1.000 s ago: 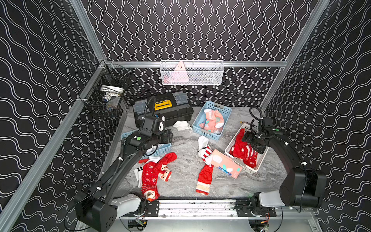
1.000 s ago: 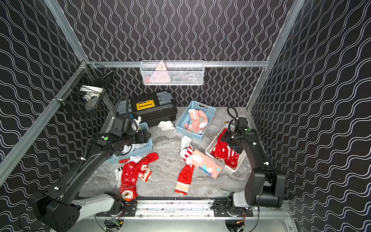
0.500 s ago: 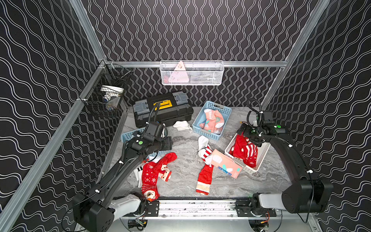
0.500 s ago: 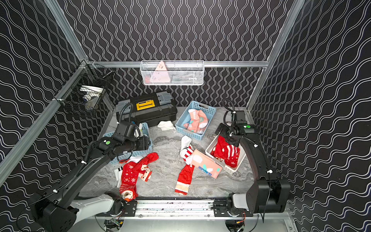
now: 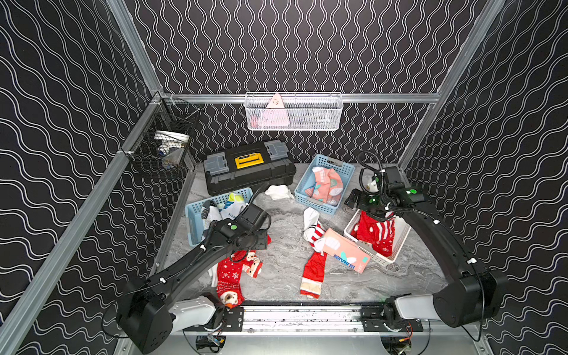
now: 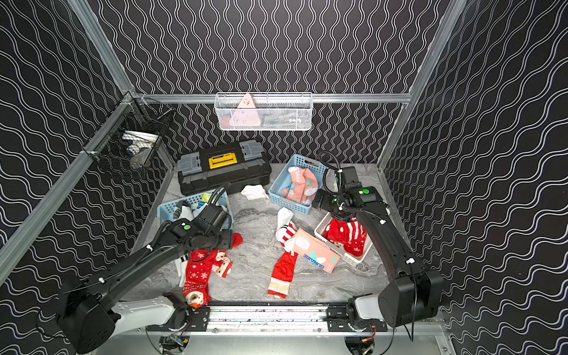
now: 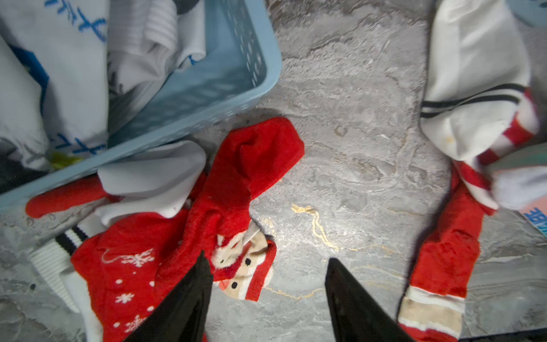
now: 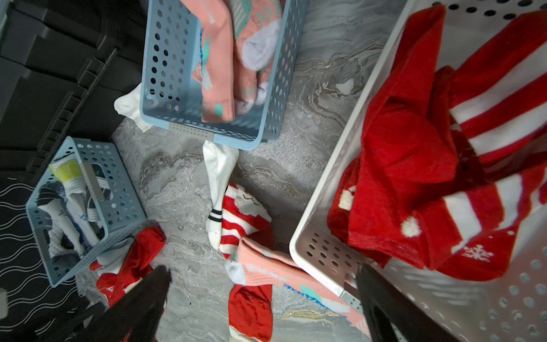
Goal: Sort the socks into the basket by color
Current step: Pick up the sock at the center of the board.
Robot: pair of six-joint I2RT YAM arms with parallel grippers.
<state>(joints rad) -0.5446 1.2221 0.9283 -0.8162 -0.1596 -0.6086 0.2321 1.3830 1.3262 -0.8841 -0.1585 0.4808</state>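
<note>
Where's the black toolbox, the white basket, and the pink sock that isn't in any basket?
black toolbox (image 5: pixel 249 170): in a top view, on the middle of its lid.
white basket (image 5: pixel 381 257): in a top view, on its near wall.
pink sock (image 5: pixel 343 251): in a top view, on the middle of the sock.

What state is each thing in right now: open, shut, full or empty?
Toolbox, lid shut.
Left gripper, open, empty, above loose red socks.
Right gripper, open, empty, by the white basket.
White basket, holds red striped socks.
Middle blue basket, holds pink socks.
Left blue basket, holds white socks.
</note>
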